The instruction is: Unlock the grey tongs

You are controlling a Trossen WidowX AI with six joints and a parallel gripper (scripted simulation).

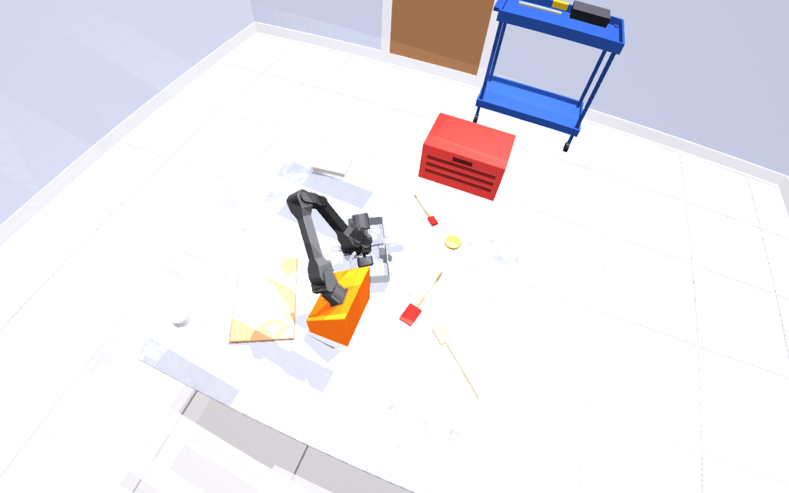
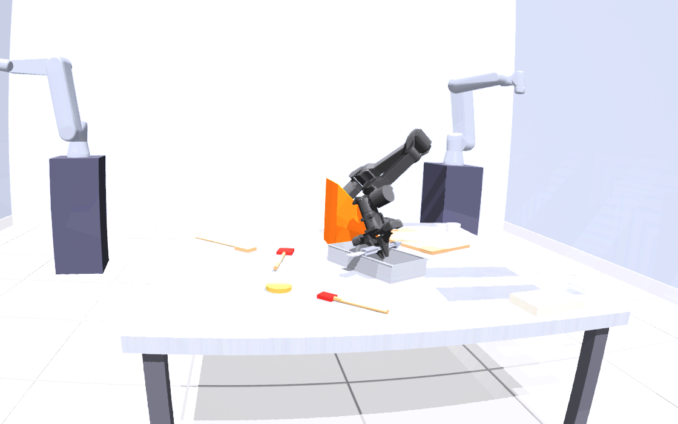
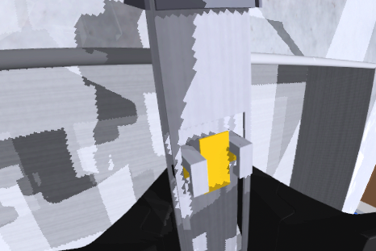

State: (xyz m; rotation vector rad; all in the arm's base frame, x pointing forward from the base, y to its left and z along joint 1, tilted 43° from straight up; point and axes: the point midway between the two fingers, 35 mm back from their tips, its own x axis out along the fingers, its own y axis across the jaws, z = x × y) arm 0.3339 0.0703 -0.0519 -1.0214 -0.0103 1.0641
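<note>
The grey tongs (image 1: 392, 243) (image 2: 356, 253) (image 3: 218, 69) lie roughly level across the roasting tin (image 1: 379, 279) (image 2: 407, 272) (image 3: 60, 56), which is a grey rectangular tin. In the wrist view they run up the middle as a long grey bar, with a yellow piece (image 3: 215, 156) between two small grey lugs and a darker block at the far end. My gripper (image 2: 382, 252) (image 3: 203, 164) is shut on the tongs, one black finger on each side, beside the yellow piece. Its fingertips point down over the tin. The wooden board (image 1: 284, 291) (image 2: 436, 248) lies flat on the other side of the orange stand from the tin.
The orange stand (image 1: 357, 313) (image 2: 333, 215) rises close behind the tin. Two red-headed tools (image 1: 410, 314) (image 1: 432, 220), a yellow disc (image 1: 452, 241) (image 2: 278, 288) and a wooden spatula (image 1: 442, 334) (image 2: 246, 249) lie beyond the tin. A white cup (image 1: 181, 318) (image 2: 453, 227) stands near the board.
</note>
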